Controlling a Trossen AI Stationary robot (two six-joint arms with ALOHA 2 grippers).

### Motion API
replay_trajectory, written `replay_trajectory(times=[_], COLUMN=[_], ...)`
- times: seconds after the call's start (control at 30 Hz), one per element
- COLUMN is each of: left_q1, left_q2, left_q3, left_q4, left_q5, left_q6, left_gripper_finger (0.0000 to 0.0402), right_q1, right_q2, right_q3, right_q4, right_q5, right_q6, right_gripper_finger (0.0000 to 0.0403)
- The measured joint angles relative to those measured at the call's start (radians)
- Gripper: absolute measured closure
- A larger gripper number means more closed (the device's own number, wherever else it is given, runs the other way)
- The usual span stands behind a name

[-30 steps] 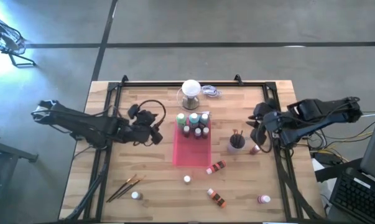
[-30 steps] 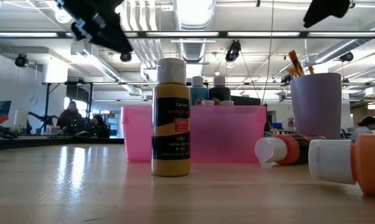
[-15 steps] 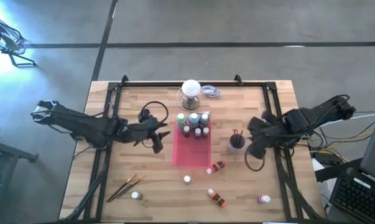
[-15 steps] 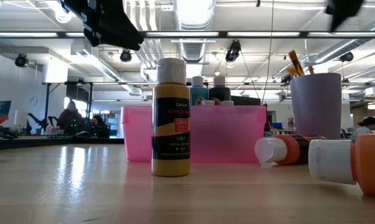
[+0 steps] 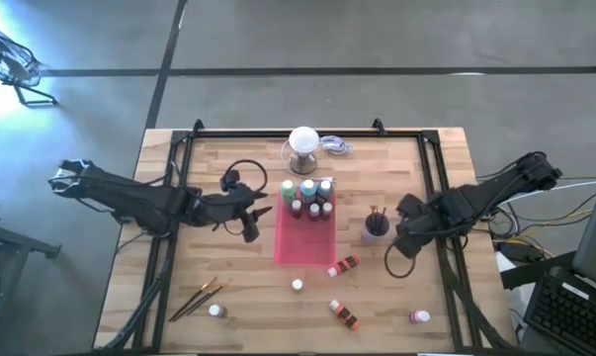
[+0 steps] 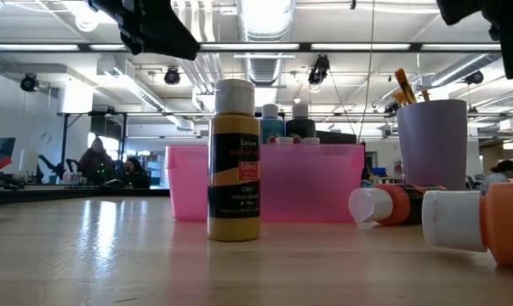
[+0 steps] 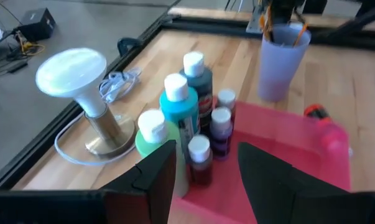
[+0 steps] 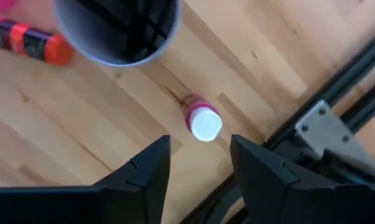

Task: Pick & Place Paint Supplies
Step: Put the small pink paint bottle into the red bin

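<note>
**A:** Where is your right end effector [image 8: 196, 171] against the lavender cup [image 5: 376, 228]?

**B:** It hovers just to the cup's right, fingers parted and empty. Between them your wrist camera looks down on an upright pink bottle [image 8: 201, 119] with a white cap, standing on the counter [image 5: 179, 277] just beside the cup. Brown-handled brushes [image 6: 404, 86] stand inside the cup.

**A:** And the left end effector [image 7: 203, 171]?

**B:** It hangs off the left edge of the pink tray [image 5: 304, 242], on the tray's far side from the cup, open, holding nothing. Past its fingers you see the teal bottle [image 7: 178, 107] and several small bottles bunched at the tray's far end, near the white ball-topped stand [image 5: 303, 144].

**A:** What lies loose?

**B:** Just below the cup, at the tray's near right corner, an orange bottle [image 5: 346, 264] lies on its side. Further toward the front edge: a yellow bottle [image 6: 234, 161] upright, another orange bottle [image 5: 344, 314] lying down, and a pink one [image 5: 418, 316]. Well left of the cup, two brushes [image 5: 200, 298] and one more small bottle [image 5: 216, 311] lie near the front-left corner.
</note>
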Motion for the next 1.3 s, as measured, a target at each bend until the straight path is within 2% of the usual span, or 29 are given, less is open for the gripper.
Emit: replay_trajectory(times=[0.17,0.33,0.5,0.83,1.3], left_q1=[0.000,0.000,0.000,0.000,0.000], left_q2=[0.000,0.001,0.001,0.001,0.001], left_q3=[-0.015,-0.027,-0.026,-0.028,-0.028], left_q4=[-0.032,-0.033,-0.025,-0.025,-0.025], left_q5=[0.001,0.002,0.002,0.002,0.002], left_q6=[-0.003,-0.029,-0.064,-0.078,-0.080], left_gripper_finger=[0.0225,0.0225,0.0225,0.0225,0.0225], right_q1=[0.000,0.000,-0.001,-0.001,-0.001], right_q2=[-0.016,-0.013,-0.013,-0.014,-0.014], right_q3=[-0.058,-0.127,-0.192,-0.215,-0.302], right_q4=[0.010,0.053,0.143,0.171,0.208], right_q5=[-0.036,-0.050,-0.055,-0.047,-0.044], right_q6=[0.110,0.109,0.073,0.070,0.070], right_gripper_finger=[0.0213,0.0199,0.0200,0.0215,0.0194])
